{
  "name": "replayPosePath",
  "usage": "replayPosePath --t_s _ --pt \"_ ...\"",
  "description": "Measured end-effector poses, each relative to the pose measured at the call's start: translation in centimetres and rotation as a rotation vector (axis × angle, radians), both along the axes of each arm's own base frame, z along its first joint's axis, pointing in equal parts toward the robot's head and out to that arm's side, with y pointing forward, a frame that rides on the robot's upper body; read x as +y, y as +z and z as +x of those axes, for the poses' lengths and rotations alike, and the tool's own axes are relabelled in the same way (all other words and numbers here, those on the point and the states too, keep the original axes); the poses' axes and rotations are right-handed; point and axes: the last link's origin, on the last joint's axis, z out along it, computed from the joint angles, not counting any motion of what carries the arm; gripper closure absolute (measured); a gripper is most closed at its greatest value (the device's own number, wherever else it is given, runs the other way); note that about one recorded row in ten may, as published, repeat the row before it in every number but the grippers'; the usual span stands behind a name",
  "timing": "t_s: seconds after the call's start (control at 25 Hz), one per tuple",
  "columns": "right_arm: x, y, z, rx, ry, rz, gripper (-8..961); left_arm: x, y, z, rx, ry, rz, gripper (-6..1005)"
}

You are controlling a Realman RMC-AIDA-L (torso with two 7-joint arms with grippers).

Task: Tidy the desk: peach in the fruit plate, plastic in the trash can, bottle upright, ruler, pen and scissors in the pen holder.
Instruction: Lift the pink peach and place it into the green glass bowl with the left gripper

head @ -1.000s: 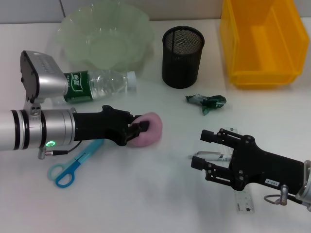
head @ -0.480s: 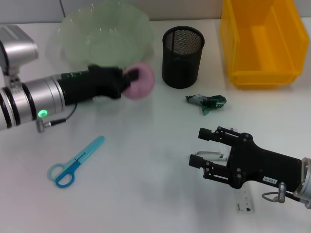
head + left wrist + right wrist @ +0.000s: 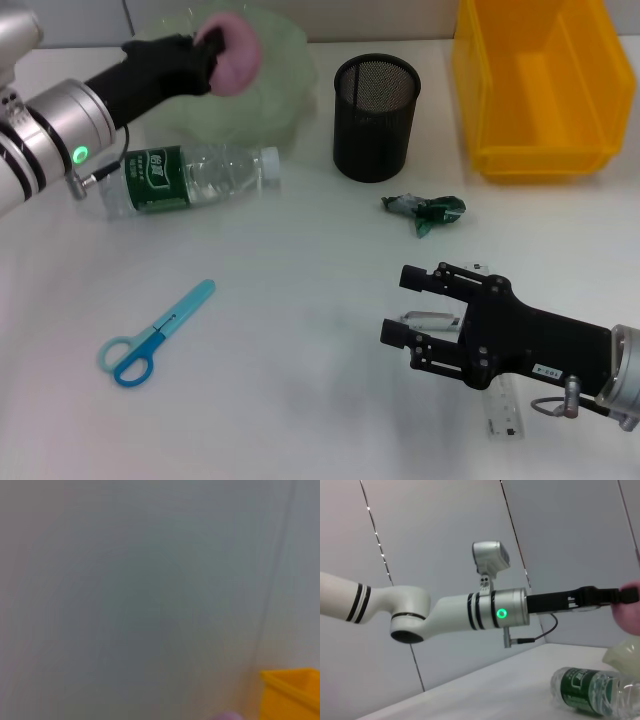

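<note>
The left gripper has carried the peach, round and pink, clamped in its fingers, up from beside the bottle to above the pale green plate. The right gripper, fingers apart, hovers over the ruler; scissors lie well left.

A smooth white tabletop fills the room's lower part. Behind it, at 12 o'clock, stands a plain grey wall made of panels with thin dark lines between them.
</note>
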Motion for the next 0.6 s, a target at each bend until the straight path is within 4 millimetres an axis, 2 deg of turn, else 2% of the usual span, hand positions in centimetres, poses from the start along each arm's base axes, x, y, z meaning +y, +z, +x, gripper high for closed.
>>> replayPosePath --t_s 0.2,0.24,0.32,0.6 --pt "0.0 -0.1 0.0 -0.003 -0.007 -0.004 240 0.9 0.0 0.1 0.020 0.037 0.020 920" --pt "0.0 -0.1 0.0 -0.003 -0.007 -0.004 240 1.8 -0.6 0.3 0.076 0.070 0.018 914" --pt "0.0 -0.2 0.1 -0.002 -0.009 -0.005 240 2.2 -1.0 0.3 0.117 0.086 0.018 902" --pt "0.1 -0.2 0.3 -0.007 -0.027 0.005 239 2.6 -1.2 0.5 0.142 0.108 0.020 861"
